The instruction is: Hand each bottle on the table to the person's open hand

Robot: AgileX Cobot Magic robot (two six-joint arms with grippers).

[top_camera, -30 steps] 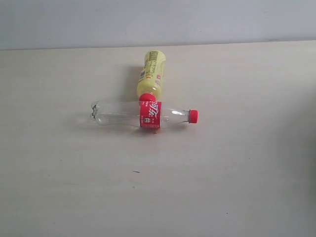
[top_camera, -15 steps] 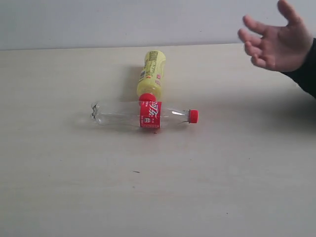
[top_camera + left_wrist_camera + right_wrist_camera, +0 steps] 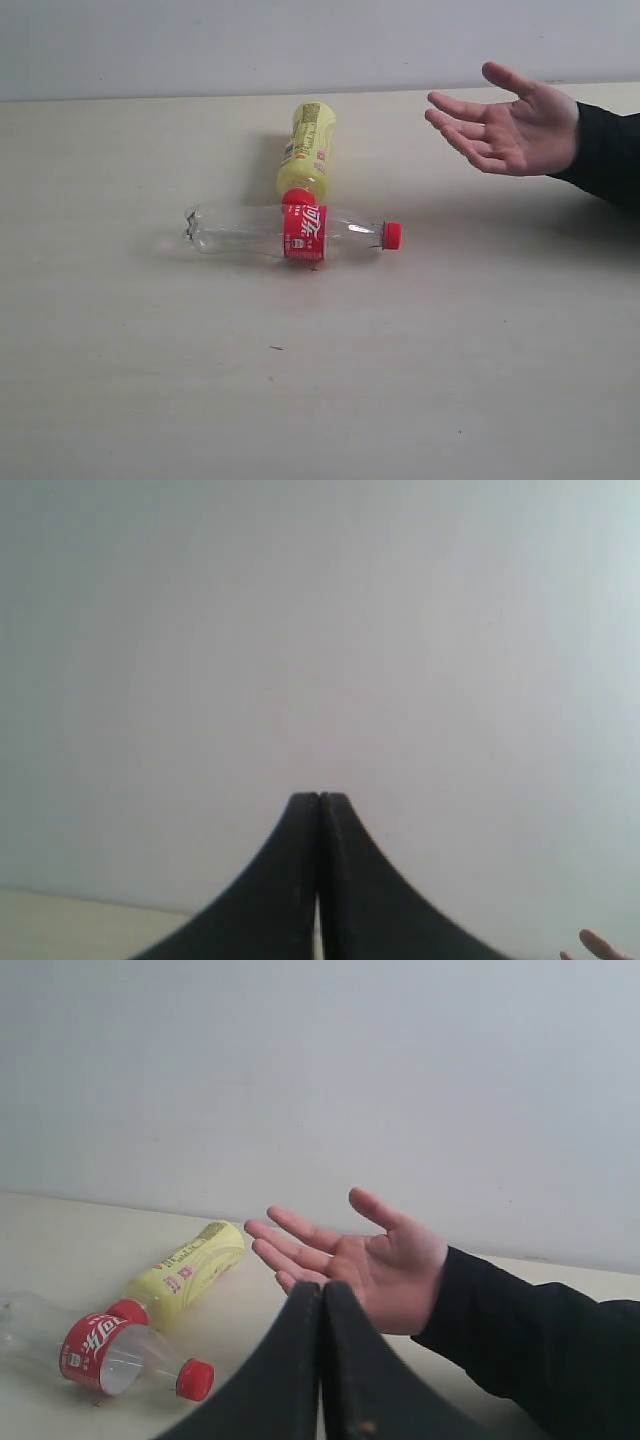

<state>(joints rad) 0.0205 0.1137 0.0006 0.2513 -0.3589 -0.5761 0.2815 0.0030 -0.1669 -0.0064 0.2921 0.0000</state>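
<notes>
bottles: two lie on their sides on the table (image 3: pixel 450 350), near its middle and a little toward the far edge. the yellow bottle (image 3: pixel 306 150) points its red cap toward the exterior camera. that cap touches the side of the clear bottle (image 3: pixel 240 230), right at its red label. the clear bottle lies crosswise in front of it, red cap pointing to the right of that view and base to the left, so the pair forms a t shape.

the hand (image 3: pixel 505 130) hovers above the table at the far right, palm up, fingers spread and pointing left toward the bottles, well apart from them. a black sleeve (image 3: pixel 608 155) covers the arm behind it.

the left gripper (image 3: pixel 319 798) has its two black jaws pressed flat together, holding nothing, and faces a plain pale wall (image 3: pixel 300 630). a fingertip shows at one corner of its wrist view.

the right gripper (image 3: pixel 322 1288) is likewise closed tight on nothing. its wrist view looks past the joined jaws at the hand, with both bottles lying off to one side on the table.
</notes>
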